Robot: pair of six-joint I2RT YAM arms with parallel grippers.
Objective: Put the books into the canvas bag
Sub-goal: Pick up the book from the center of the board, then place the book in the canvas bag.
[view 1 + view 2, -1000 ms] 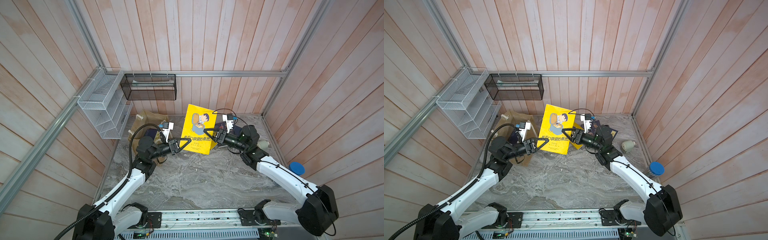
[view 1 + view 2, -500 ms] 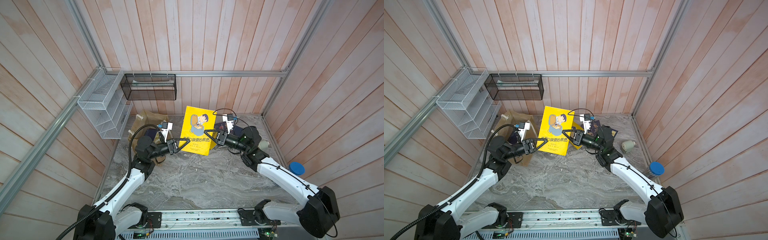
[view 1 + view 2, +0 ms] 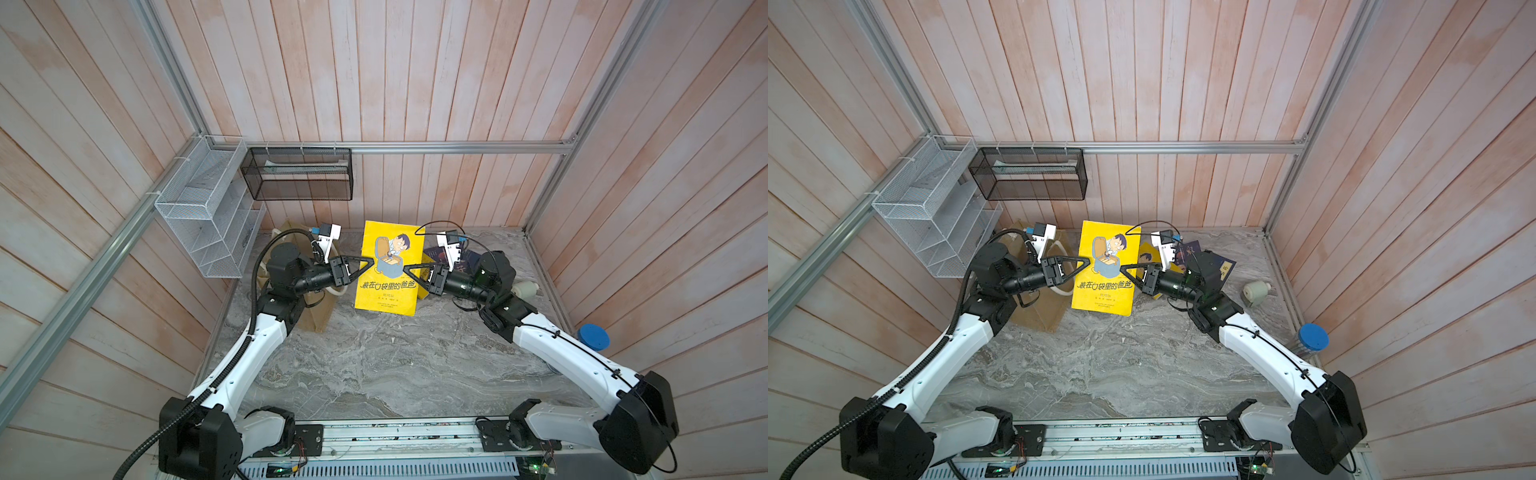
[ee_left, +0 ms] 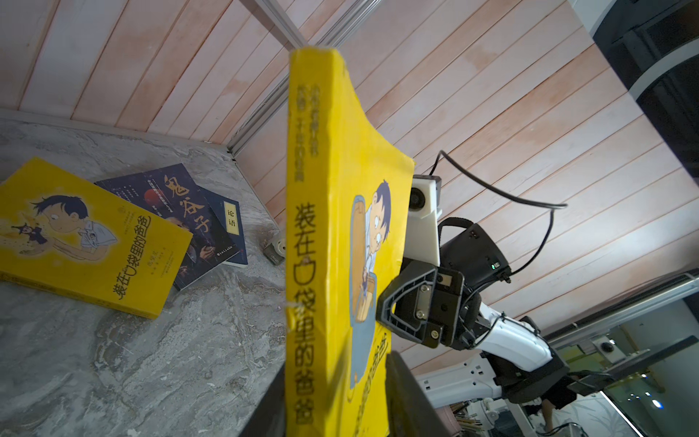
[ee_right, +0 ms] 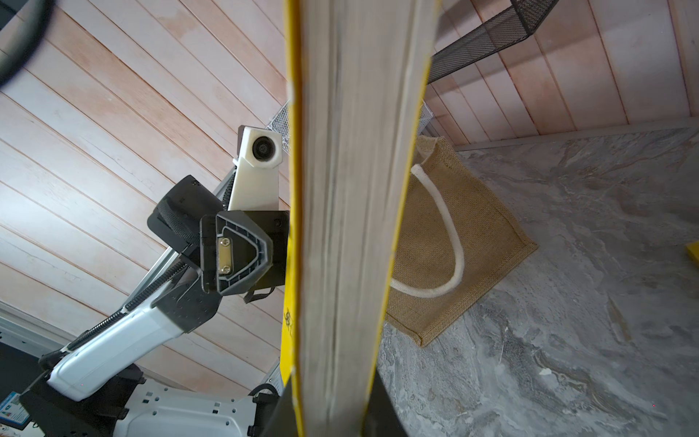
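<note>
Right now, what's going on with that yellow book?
Two robot arms have the yellow book upright between them above the table. The right gripper is clamped on its page edge; the left gripper has the spine between its jaws, grip unclear. The canvas bag sits beside the left arm; more books lie on the table.

canvas bag (image 3: 320, 319): mostly behind left arm (image 3: 266, 345) | dark books (image 3: 431, 254): partly hidden
</note>
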